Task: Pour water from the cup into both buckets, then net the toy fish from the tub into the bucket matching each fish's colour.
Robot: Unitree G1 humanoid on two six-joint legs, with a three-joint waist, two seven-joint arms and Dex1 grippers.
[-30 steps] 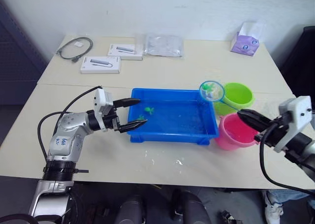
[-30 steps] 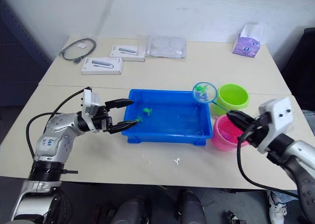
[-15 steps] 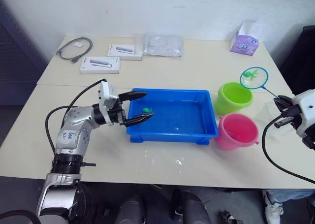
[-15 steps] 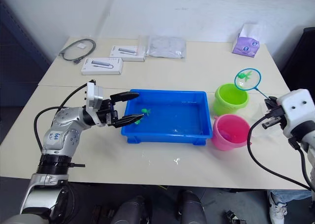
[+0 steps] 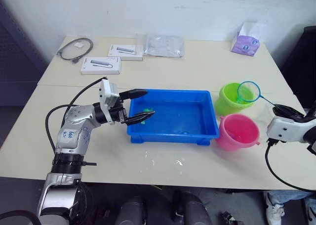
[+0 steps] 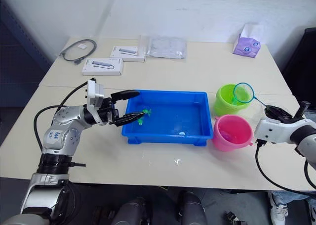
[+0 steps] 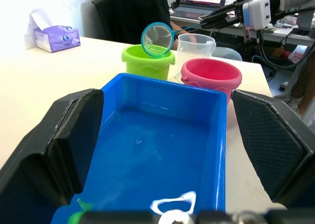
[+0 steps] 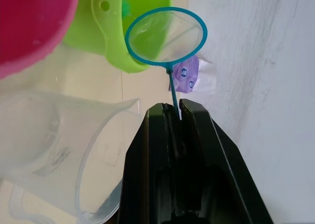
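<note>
- The right end effector is clenched on the thin handle of the net, and the round blue hoop sits out past its fingertips.
- Just beside that end effector stands the clear cup, on the surface.
- Beyond the fingertips, the net's hoop hangs over the far rim of the lime green bucket; the mesh looks empty.
- The pink bucket sits next to the green one, nearer the right end effector.
- The left end effector is released, its two black fingers spread wide over the near end of the blue tub.
- A bright green toy fish lies in the tub's water between those fingers.
- Far past the right end effector, a purple tissue pack rests on the surface.
</note>
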